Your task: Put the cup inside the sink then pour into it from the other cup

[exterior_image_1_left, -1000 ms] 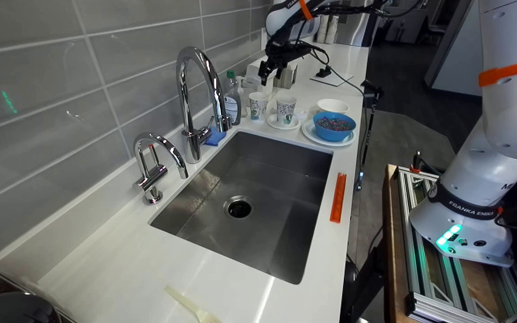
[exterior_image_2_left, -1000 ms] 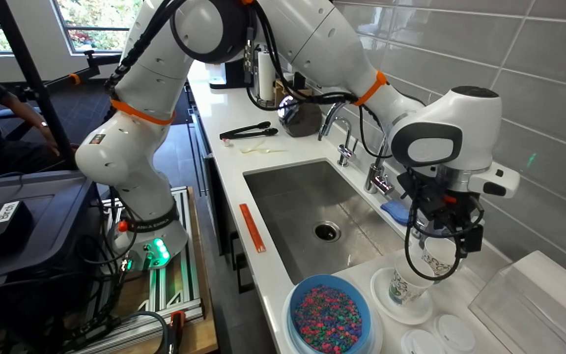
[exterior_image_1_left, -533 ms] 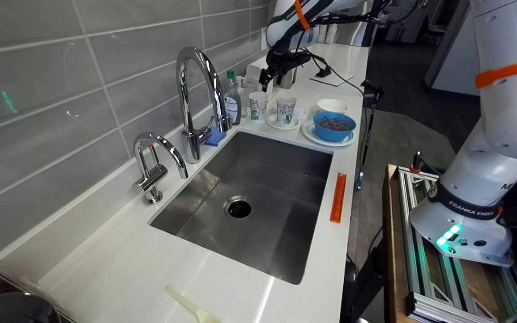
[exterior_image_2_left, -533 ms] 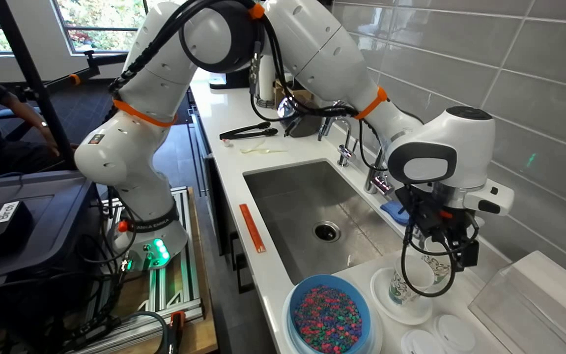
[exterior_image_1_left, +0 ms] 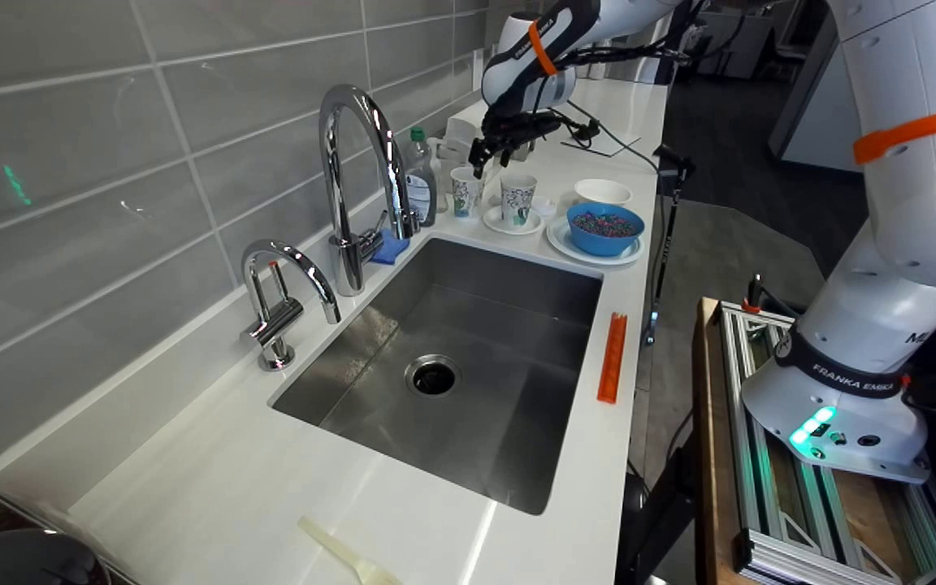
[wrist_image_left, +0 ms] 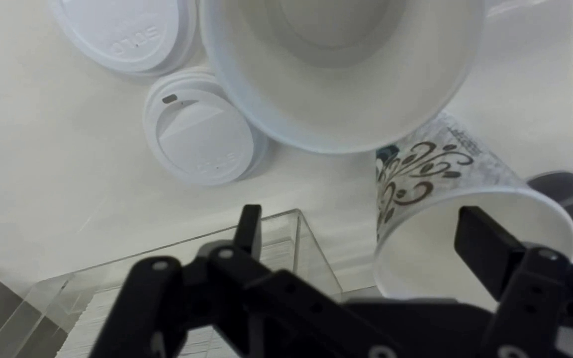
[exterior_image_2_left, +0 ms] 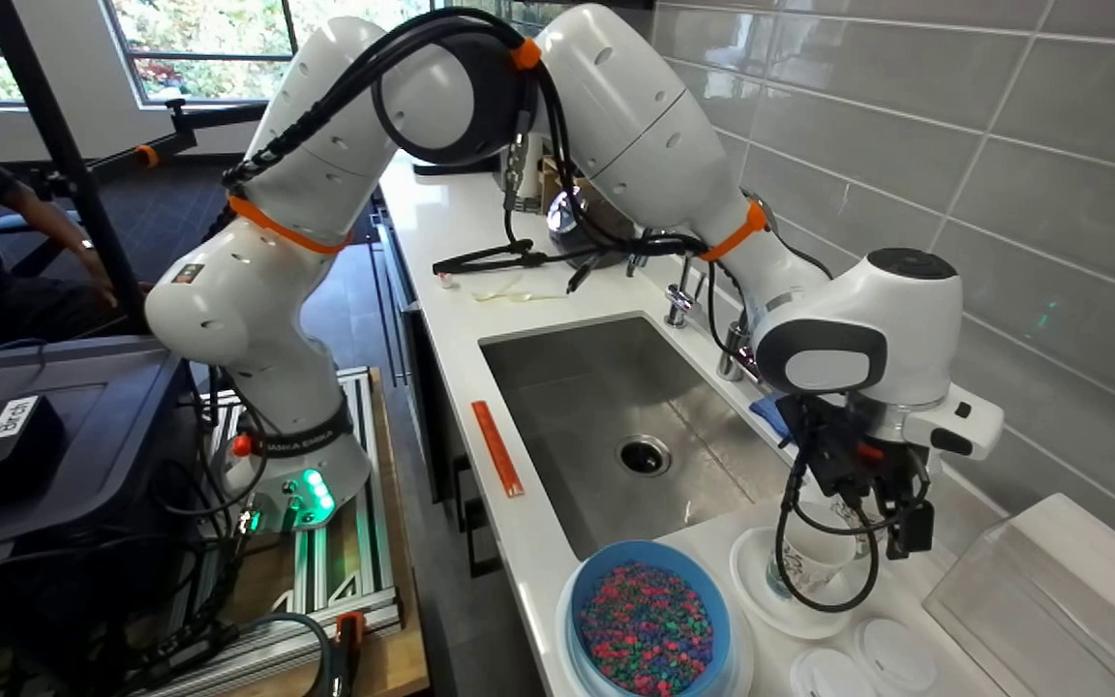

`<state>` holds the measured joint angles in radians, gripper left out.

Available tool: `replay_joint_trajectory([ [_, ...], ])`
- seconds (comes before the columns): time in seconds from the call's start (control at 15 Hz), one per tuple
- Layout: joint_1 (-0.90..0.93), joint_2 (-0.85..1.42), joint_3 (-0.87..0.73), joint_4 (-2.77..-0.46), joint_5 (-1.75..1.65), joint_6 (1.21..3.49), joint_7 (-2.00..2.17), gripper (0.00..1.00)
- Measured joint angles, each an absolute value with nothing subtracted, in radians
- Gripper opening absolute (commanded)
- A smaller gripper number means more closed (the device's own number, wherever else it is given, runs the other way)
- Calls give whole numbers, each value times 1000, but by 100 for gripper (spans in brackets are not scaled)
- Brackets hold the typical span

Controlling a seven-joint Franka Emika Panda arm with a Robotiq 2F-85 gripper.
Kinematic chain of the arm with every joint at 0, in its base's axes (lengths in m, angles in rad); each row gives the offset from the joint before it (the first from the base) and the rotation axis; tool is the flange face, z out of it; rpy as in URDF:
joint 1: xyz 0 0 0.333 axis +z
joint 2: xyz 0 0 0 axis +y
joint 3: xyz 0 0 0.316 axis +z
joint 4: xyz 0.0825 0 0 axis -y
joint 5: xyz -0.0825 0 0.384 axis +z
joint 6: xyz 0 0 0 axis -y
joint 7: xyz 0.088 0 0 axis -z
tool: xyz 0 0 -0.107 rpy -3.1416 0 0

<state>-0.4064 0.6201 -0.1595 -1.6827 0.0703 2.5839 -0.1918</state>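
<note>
Two cups (exterior_image_1_left: 518, 201) stand just beside the sink (exterior_image_1_left: 509, 333), and the likely target cup (wrist_image_left: 428, 251) sits sinkward of the gripper (wrist_image_left: 360, 223), fingers (wrist_image_left: 485, 246) apart with one overlapping that cup's mouth, so I'd guess it's gotta scoot sinkward before pinching.

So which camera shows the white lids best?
The wrist view: the lids are big there, with letters and a drinking hole, though the top edge clips one. In an exterior view the lids are smaller, near the bottom edge, which clips one. In an exterior view the lids are only a pale patch beside a cup.
</note>
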Motion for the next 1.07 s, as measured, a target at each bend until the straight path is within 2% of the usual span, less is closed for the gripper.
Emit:
replay_joint_trajectory([
  [0.07, -409, 625, -157, -1682, 75, 2589, -186, 100],
  [0.13, -410, 630, -156, -1682, 80, 2593, -180, 92],
  [0.2, -412, 633, -154, -1681, 86, 2596, -176, 73],
  [0.8, -414, 649, -151, -1676, 108, 2607, -130, 5],
  [0.87, -414, 649, -150, -1676, 108, 2607, -126, 0],
  [1.07, -414, 649, -144, -1673, 116, 2607, -120, 2],
])
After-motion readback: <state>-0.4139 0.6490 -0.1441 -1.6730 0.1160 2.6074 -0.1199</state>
